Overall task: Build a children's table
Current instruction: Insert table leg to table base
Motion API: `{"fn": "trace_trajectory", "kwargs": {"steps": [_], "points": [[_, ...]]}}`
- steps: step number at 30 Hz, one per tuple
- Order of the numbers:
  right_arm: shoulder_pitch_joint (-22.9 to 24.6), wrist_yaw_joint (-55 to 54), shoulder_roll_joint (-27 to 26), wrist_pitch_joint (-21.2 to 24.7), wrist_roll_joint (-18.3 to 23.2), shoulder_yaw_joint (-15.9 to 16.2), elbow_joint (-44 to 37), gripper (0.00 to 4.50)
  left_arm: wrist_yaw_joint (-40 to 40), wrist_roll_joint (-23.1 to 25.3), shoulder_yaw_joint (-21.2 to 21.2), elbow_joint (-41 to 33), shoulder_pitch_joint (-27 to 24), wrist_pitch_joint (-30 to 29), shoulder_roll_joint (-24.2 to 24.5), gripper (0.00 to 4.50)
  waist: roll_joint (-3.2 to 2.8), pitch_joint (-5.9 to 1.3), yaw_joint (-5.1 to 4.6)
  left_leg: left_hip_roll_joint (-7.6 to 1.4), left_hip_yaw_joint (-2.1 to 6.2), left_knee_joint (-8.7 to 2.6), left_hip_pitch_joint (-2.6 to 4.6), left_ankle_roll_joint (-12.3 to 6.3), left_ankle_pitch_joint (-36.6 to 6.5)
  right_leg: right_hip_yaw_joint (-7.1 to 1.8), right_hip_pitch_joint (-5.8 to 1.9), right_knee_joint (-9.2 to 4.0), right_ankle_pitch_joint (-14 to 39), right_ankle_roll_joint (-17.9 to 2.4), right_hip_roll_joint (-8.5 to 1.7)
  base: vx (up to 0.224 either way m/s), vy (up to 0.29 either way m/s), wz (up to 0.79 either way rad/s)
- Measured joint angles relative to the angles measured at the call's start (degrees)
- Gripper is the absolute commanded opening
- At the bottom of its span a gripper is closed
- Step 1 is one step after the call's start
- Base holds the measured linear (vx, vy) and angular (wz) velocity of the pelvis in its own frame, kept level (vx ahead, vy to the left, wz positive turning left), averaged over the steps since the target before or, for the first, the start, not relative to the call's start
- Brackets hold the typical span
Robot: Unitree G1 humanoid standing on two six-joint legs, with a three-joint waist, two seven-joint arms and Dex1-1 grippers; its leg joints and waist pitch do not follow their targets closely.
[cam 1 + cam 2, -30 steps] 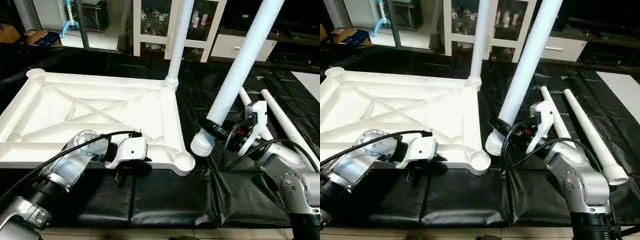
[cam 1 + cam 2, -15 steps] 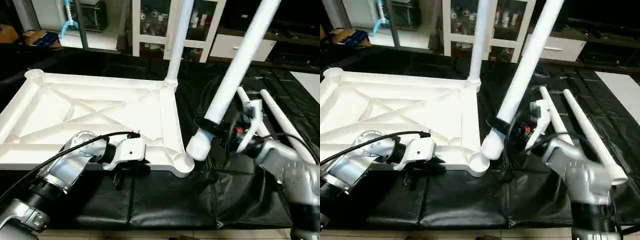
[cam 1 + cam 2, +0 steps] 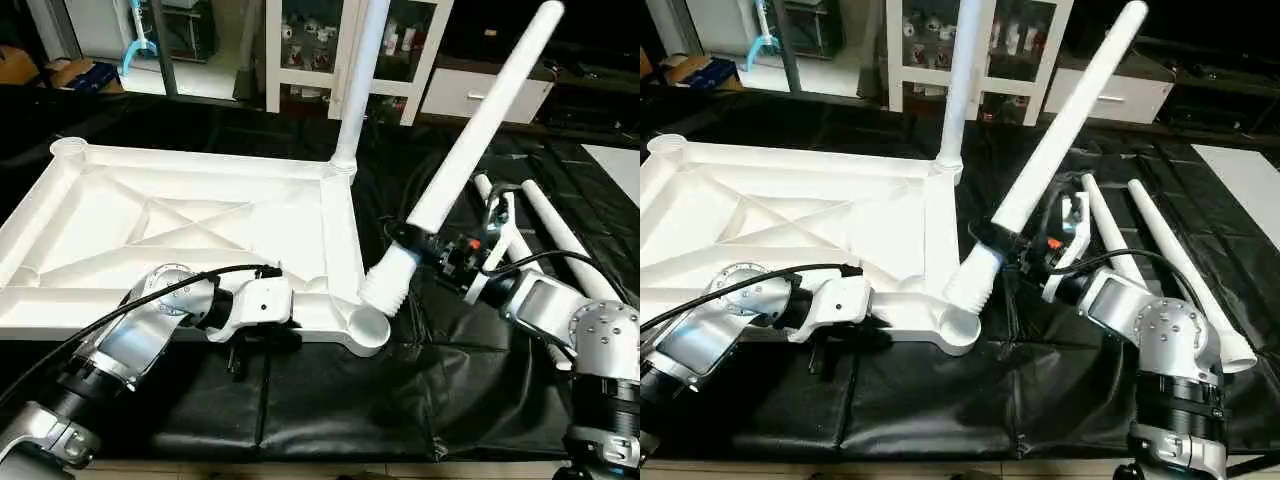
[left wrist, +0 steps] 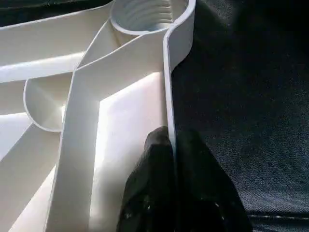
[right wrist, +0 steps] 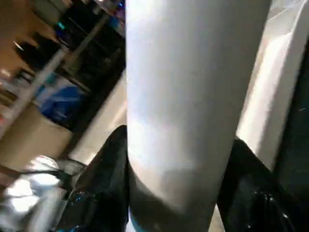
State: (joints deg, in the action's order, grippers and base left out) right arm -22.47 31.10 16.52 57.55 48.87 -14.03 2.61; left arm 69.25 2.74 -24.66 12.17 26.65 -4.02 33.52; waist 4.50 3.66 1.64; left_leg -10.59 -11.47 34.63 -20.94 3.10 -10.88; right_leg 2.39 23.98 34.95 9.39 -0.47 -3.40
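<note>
Table top (image 3: 190,225): white plastic, lying underside up on the bench (image 3: 330,390); raised rim, X-shaped ribs, a round socket at each rounded corner.
Near-right socket (image 3: 368,325): open; the left wrist view shows ridges inside it.
Fitted leg (image 3: 357,75): long white tube standing upright in the far-right corner socket.
Held leg (image 3: 470,150): white tapered tube, tilted, upper end leaning away to the right; its ribbed lower end sits just above and beside the near-right socket, whether touching cannot be told.
Loose legs (image 3: 555,235): two more white tubes lying side by side on the bench to the right, partly hidden behind the right arm.
Left gripper (image 4: 170,145): jaws closed tight on the near rim wall of the table top, one black finger on each side of the thin wall, close to the near-right socket.
Right gripper (image 3: 425,245): jaws about half spread, clamped round the held leg a little above its ribbed end; black fingers (image 5: 104,169) on both sides of the tube in the right wrist view.
Bench cover: black sheeting, matte, creased, with seams.
In the way: cables loop across the right forearm and over the left forearm.
Background: white glass-door cabinet (image 3: 300,50) behind the bench, small items on its shelves; a white drawer unit (image 3: 480,95) to its right.
</note>
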Motion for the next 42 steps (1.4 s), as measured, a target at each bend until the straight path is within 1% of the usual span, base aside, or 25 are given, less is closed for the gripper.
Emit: {"fn": "trace_trajectory", "kwargs": {"steps": [2, 3, 4, 7, 10, 11, 13, 15, 17, 20, 23, 26, 34, 37, 42], "points": [[1.0, 2.1, 1.0, -4.8, -3.5, 3.8, -2.6, 1.84, 0.0, 0.0, 0.1, 0.0, 0.0, 0.1, -0.1, 0.05, -0.04, 0.03, -0.02, 0.01, 0.00, -0.02, -0.01, 0.00, 0.0, -0.02, 0.03, -0.01, 0.0, 0.0, 0.00, 0.000, 0.000, 0.00], [1.3, 3.4, 1.3, -7.1, -4.9, 6.3, -4.7, 1.84, 0.1, 0.0, 0.1, 0.0, 0.0, 0.1, -0.2, 0.05, -0.04, 0.03, -0.06, 0.01, 0.00, -0.04, 0.00, 0.00, 0.0, -0.01, 0.03, 0.00, 0.0, 0.0, 0.00, 0.000, 0.000, 0.00], [1.3, 4.5, 1.1, -8.2, -5.1, 8.1, -6.3, 1.84, 0.1, 0.2, 0.1, 0.0, 0.0, 0.0, -0.4, 0.05, -0.03, 0.02, 0.00, 0.01, 0.00, -0.05, 0.01, 0.00, 0.0, 0.00, 0.02, 0.00, 0.0, 0.0, 0.00, 0.000, 0.000, 0.00], [1.2, 6.2, 1.1, -8.7, -5.4, 10.9, -7.5, 1.84, 0.4, 0.6, -0.2, -0.1, 0.3, -0.1, -0.9, 0.05, 0.04, 0.05, 0.17, 0.02, 0.01, -0.05, -0.01, 0.00, 0.0, -0.02, -0.02, -0.08, 0.0, 0.0, -0.01, 0.000, 0.000, 0.00], [1.6, 8.0, 2.4, -9.7, -8.0, 13.2, -6.8, 1.84, 0.6, 0.6, -0.5, -0.2, 0.3, -0.1, -1.1, 0.05, 0.06, 0.06, 0.22, 0.13, 0.01, -0.05, -0.05, -0.03, 0.0, -0.09, -0.03, -0.12, 0.0, 0.1, -0.08, 0.000, 0.000, 0.00], [2.0, 8.9, 3.2, -11.0, -9.4, 13.9, -6.1, 1.84, 0.7, 0.6, -0.4, -0.2, 0.3, -0.1, -1.0, 0.05, 0.07, 0.06, 0.19, 0.14, 0.01, -0.05, -0.05, -0.04, 0.0, -0.10, -0.03, -0.14, 0.0, 0.1, -0.08, 0.000, 0.000, 0.00], [2.3, 9.4, 3.8, -12.1, -11.1, 14.1, -4.6, 1.84, 0.7, 0.5, -0.4, -0.3, 0.3, -0.1, -1.0, 0.05, 0.13, 0.10, 0.11, 0.14, 0.01, -0.06, -0.06, -0.03, 0.0, -0.10, 0.00, -0.14, 0.0, 0.1, -0.08, 0.000, 0.000, 0.00], [2.3, 9.6, 4.2, -14.1, -12.8, 14.2, -3.4, 1.84, 0.7, 0.5, -0.4, -0.6, 0.3, -0.4, -1.0, 0.05, 0.20, 0.15, 0.12, 0.13, 0.03, -0.09, -0.06, -0.03, 0.0, -0.07, 0.01, -0.14, 0.0, 0.1, -0.07, 0.000, 0.000, 0.00], [2.2, 11.3, 5.7, -17.1, -14.3, 15.2, -2.3, 1.84, 0.9, 0.5, -0.4, -0.8, 0.3, -0.8, -1.3, 0.05, 0.26, 0.18, 0.13, 0.14, 0.02, -0.09, -0.06, -0.03, 0.0, -0.09, 0.00, -0.14, 0.1, 0.1, -0.07, 0.000, 0.000, 0.00], [2.2, 12.6, 7.0, -19.6, -15.8, 16.1, -2.1, 1.84, 1.1, 0.5, -0.3, -1.1, 0.3, -1.2, -1.4, 0.05, 0.35, 0.22, 0.09, 0.14, 0.02, -0.11, -0.07, -0.04, 0.0, -0.09, -0.01, -0.17, 0.1, 0.1, -0.07, 0.000, 0.000, 0.00], [2.2, 14.2, 7.2, -21.9, -17.0, 17.0, -1.5, 1.84, 1.2, 0.5, -0.1, -1.1, 0.3, -1.9, -1.7, 0.05, 0.35, 0.22, 0.13, 0.14, 0.02, -0.12, -0.06, -0.04, 0.0, -0.09, -0.01, -0.17, 0.1, 0.1, -0.07, 0.000, 0.000, 0.00], [2.2, 15.6, 6.8, -22.8, -17.6, 17.0, -1.0, 1.84, 1.3, 0.4, 0.2, -1.0, 0.3, -2.7, -2.6, 0.05, 0.35, 0.22, 0.16, 0.19, 0.02, -0.12, -0.07, -0.04, 0.0, -0.12, -0.04, -0.20, 0.1, 0.1, -0.09, 0.000, 0.000, 0.00], [2.2, 18.3, 6.8, -23.2, -17.2, 17.6, -0.3, 1.84, 1.3, -0.6, 0.7, -0.4, 0.2, -3.4, -3.9, 0.05, 0.35, 0.23, 0.16, 0.20, 0.04, -0.13, -0.08, -0.04, 0.0, -0.12, -0.06, -0.24, 0.1, 0.1, -0.10, 0.000, 0.000, 0.00], [2.9, 19.8, 8.5, -23.1, -17.5, 19.1, -0.3, 1.84, 1.3, -0.7, 0.9, -0.2, 0.2, -3.4, -4.2, 0.05, 0.34, 0.23, 0.16, 0.20, 0.04, -0.14, -0.11, -0.04, 0.0, -0.11, -0.11, -0.38, 0.1, 0.1, -0.10, 0.000, 0.000, 0.00], [3.5, 22.1, 9.9, -23.3, -17.8, 19.0, -0.4, 1.84, 1.3, -0.7, 0.9, -0.1, 0.2, -3.3, -4.5, 0.05, 0.34, 0.24, 0.12, 0.21, 0.03, -0.16, -0.13, -0.07, 0.0, -0.12, -0.20, -0.62, 0.1, 0.1, -0.10, 0.000, 0.000, 0.00]]}}
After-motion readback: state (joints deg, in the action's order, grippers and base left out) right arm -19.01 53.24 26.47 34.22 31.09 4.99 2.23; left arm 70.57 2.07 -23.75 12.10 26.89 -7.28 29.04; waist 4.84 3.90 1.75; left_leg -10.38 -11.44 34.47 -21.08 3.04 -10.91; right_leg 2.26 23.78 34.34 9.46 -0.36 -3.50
